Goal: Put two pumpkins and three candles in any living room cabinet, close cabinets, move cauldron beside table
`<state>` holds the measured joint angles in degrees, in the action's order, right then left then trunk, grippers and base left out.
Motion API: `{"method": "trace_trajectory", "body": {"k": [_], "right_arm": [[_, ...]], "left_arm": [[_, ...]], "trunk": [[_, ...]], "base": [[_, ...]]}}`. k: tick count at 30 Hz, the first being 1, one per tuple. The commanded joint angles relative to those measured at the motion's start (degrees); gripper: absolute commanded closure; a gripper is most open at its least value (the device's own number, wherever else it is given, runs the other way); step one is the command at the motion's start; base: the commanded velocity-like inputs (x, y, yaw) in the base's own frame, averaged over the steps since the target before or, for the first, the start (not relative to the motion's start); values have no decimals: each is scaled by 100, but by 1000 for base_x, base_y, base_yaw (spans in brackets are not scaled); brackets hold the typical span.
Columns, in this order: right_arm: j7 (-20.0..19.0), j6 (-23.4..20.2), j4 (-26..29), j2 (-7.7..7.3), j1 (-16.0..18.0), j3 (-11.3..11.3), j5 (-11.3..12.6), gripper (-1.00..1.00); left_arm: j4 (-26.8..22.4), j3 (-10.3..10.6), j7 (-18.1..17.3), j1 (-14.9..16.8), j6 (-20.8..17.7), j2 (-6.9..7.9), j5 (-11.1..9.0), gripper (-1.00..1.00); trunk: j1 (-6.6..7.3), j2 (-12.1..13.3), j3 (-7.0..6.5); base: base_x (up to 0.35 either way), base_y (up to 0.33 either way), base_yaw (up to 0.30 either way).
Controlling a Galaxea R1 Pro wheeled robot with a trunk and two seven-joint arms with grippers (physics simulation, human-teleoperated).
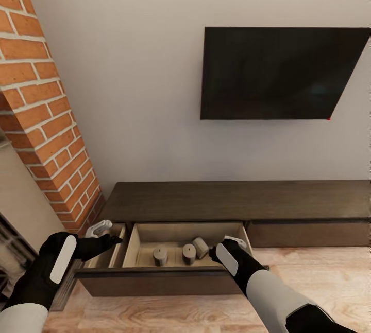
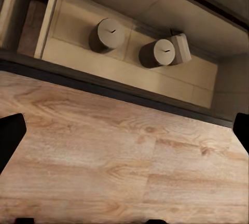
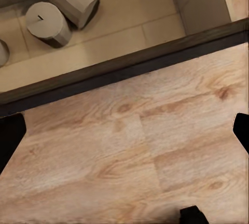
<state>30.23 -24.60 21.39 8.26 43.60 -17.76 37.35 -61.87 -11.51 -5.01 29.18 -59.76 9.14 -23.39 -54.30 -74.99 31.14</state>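
Right now both pairs of my fingers are spread apart and hold nothing. My left fingers (image 1: 99, 228) hang over the floor in front of the open drawer; through the left wrist view their dark tips (image 2: 11, 133) sit wide at either edge, with wooden floor (image 2: 124, 172) between them. My right fingers (image 1: 235, 243) hover at the right front corner of the open drawer (image 1: 154, 274), and their tips (image 3: 10, 136) likewise stand far apart over the floor planks.

Between my two hands the wide drawer is pulled out, pale beige inside. Three grey candles (image 1: 160, 256) rest on its bottom: one upright nearer my left fingers, a second upright (image 1: 189, 253) in the middle, and a third (image 1: 200, 247) tipped on its side, touching the second and closest to my right fingers.

Beyond the drawer runs the cabinet's long dark top. Above it a black television (image 1: 278, 73) hangs on the pale wall. A brick column (image 1: 46, 117) rises beyond my left fingers.
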Motion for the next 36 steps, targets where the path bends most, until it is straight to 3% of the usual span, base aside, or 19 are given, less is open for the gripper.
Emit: {"method": "trace_trajectory", "body": {"k": [1,15,27,36], "right_arm": [[0,-1,0,3,0,0,0,-100],[0,-1,-3,6,0,0,-7,-100],[0,0,-3,0,0,0,0,-100],[0,119,1,1,-18,-7,-8,-100]], "left_arm": [[0,0,0,0,2,0,1,-100],[0,0,0,0,0,0,10,-100],[0,0,0,0,2,0,10,-100],[0,0,5,0,15,0,10,-100]], "trunk": [[23,42,-18],[45,82,-36],[-219,-400,179],[-417,-761,341]], "base": [[-317,0,0],[-325,0,0],[-316,0,0],[-53,0,0]]}}
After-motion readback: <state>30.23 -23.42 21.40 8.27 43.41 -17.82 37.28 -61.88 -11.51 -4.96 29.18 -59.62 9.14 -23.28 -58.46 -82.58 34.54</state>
